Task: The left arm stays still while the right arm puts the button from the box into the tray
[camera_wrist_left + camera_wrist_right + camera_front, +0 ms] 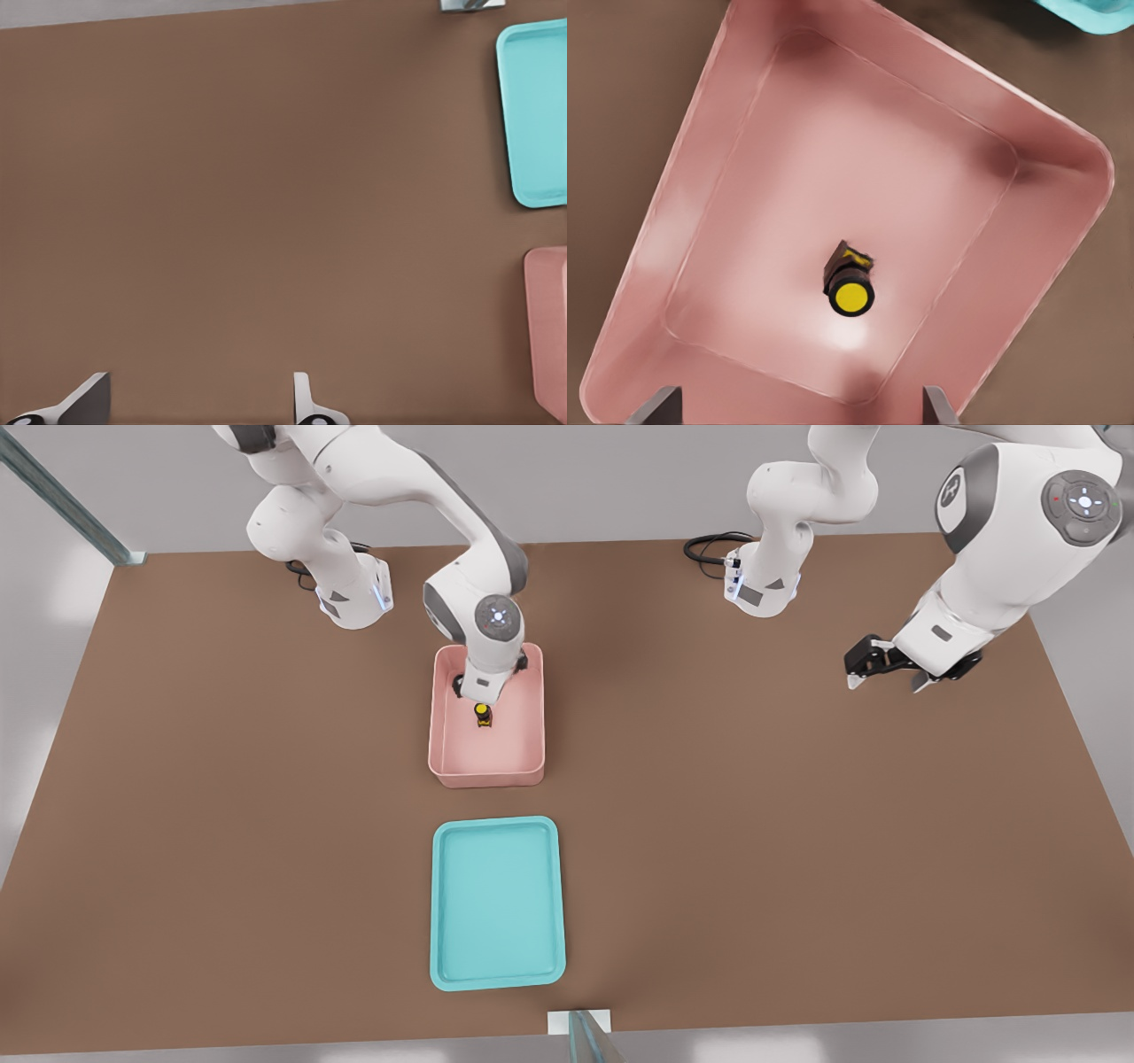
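The right arm's hand (483,695) is positioned over the box (446,726), inside the outline of its walls in the front view. In the right wrist view the two grey fingertips (656,405) stand wide apart at the frame edge, with nothing between them; the hand is empty.

The button (851,288) lies on the floor of the box, near the middle, tipped so that its yellow top faces roughly toward the wrist camera and its dark body trails behind. It touches no wall. In the front view it shows just below the hand.

The tray (497,902) lies on the table (797,824), near the box but apart from it, on the side toward the front view's lower edge. It holds nothing.

Assessed status: the grasp has not yet been made; descent and closure remain.

Probable faults from this position:
- The button is small and rounded. If the fingertips close off-centre, it is likely to roll or squirt out sideways across the smooth floor of the box.
- The button appears tilted. Closure across the wrong axis may pinch the yellow cap edge only, giving a weak hold that fails during lift.
- The box walls are tall. A transfer path toward the tray without sufficient lift risks striking the wall and dragging the box.
- Excess descent may press the fingertips into the box floor.
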### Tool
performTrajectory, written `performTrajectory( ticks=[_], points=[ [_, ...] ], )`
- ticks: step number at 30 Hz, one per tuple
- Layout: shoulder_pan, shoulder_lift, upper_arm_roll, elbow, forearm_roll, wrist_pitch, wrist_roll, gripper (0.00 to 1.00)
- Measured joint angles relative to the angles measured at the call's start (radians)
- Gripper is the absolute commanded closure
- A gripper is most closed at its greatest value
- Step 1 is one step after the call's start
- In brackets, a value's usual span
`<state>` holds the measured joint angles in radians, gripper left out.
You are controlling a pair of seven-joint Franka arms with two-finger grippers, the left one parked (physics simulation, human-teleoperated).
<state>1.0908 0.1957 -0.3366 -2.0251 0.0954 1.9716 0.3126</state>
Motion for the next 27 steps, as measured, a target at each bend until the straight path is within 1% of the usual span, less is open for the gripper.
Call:
performTrajectory(
  ticks=[1,3,6,10,14,17,23,27],
  points=[
    [0.009,0.008,-0.019,-0.019,0.007,0.039,0.036,0.01],
    [0.043,0.010,-0.030,-0.106,0.018,0.143,0.104,0.01],
    [0.070,0.018,-0.022,-0.220,0.026,0.301,0.193,0.01],
    [0.071,0.029,-0.019,-0.331,0.029,0.497,0.284,0.01],
    [0.069,0.053,-0.019,-0.386,0.030,0.652,0.346,0.01],
    [0.069,0.065,-0.010,-0.427,0.028,0.744,0.383,0.01],
    [0.070,0.092,0.040,-0.462,0.029,0.869,0.445,0.01],
    [0.056,0.108,0.039,-0.486,0.029,0.927,0.469,0.01]
  ],
)
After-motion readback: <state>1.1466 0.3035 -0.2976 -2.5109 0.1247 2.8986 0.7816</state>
